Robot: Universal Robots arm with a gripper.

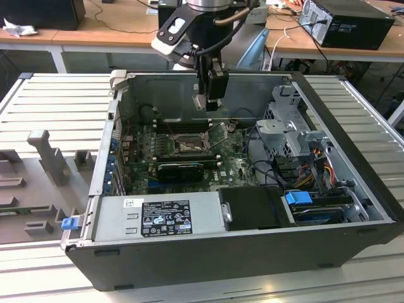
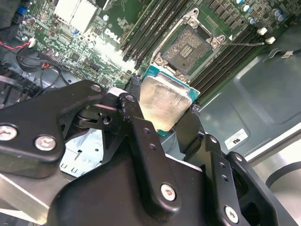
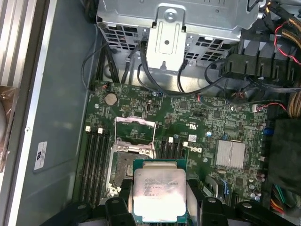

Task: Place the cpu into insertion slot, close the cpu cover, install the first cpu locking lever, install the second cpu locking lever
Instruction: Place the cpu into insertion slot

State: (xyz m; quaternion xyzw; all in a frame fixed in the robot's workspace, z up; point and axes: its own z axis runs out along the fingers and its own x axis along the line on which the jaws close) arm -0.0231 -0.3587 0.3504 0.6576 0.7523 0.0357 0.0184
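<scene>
On the grey bench (image 1: pixel 57 101), the cpu (image 3: pixel 159 190) is gripped by the tool (image 3: pixel 159 198) above the insertion slot (image 2: pixel 190 47); if lowered crooked, the slot could be hurt

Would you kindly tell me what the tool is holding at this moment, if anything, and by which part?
The tool is shut on the cpu, its two fingers pressing opposite side edges; the silvery top is bare.
</scene>
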